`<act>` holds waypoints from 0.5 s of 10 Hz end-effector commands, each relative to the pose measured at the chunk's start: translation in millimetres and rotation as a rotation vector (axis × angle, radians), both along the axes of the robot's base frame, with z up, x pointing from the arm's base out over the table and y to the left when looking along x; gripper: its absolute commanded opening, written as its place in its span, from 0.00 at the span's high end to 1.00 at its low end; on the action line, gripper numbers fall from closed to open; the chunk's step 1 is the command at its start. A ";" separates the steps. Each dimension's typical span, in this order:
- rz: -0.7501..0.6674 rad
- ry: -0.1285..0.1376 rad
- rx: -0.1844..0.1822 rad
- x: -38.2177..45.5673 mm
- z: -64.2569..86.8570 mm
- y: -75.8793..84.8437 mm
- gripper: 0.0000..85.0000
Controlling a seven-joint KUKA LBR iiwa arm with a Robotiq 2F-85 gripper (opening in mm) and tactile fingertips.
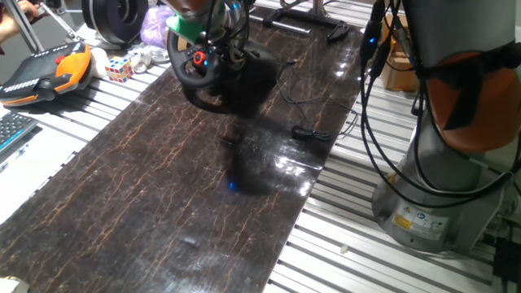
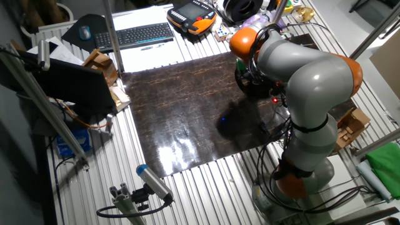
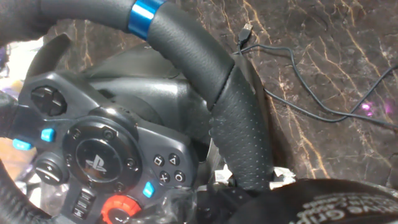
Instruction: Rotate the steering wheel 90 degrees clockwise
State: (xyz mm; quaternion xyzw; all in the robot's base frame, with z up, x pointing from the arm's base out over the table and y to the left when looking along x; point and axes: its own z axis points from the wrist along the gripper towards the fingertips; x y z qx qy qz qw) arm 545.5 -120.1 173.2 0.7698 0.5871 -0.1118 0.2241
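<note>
Fingers (image 3: 249, 180) clamp the steering wheel's (image 3: 186, 56) thick, round, stitched-leather rim.

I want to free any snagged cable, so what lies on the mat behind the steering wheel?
Behind the steering wheel, a thin black cable with a loose plug end trails across the dark mat. Its other end runs out of the hand camera's view.

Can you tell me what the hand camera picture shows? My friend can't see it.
A black steering wheel fills the picture, very close up, with a blue stripe on its thick rim. Its middle has small buttons and a red knob. Behind it, a thin black cable lies on the dark brown table.
</note>
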 end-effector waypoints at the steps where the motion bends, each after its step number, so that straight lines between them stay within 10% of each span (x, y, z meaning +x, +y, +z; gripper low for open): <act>1: 0.000 -0.005 -0.001 -0.6 0.0 -0.1 0.33; 5: 0.024 0.004 -0.027 -2.6 8.7 -2.2 0.00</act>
